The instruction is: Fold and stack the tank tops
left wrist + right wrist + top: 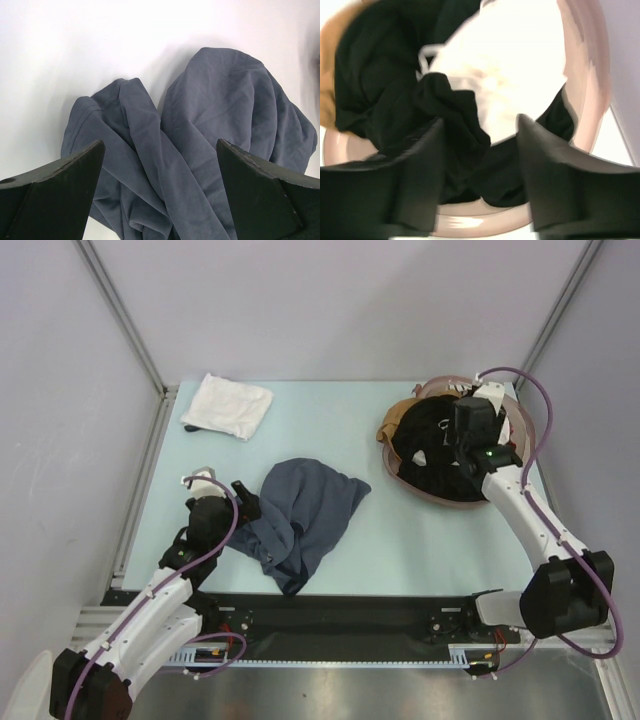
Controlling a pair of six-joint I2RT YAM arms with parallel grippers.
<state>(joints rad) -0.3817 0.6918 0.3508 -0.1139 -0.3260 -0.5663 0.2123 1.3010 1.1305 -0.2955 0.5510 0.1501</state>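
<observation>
The slate grey-blue tank top (305,510) lies crumpled in the middle of the table; it fills the left wrist view (200,140). My left gripper (246,503) is open at the top's left edge, low over its folds (160,150), with cloth between the jaws but not pinched. A folded white top (230,405) lies at the back left; a bit of dark trim shows at its left edge. My right gripper (461,452) is open and empty above the black clothes (455,110) in the basket, its jaws (480,122) apart.
A round tan basket (500,495) at the back right holds a jumble of black and mustard clothes (435,445). A bright white patch (510,65) shows among them; I cannot tell what it is. Metal frame rails (140,490) border the table.
</observation>
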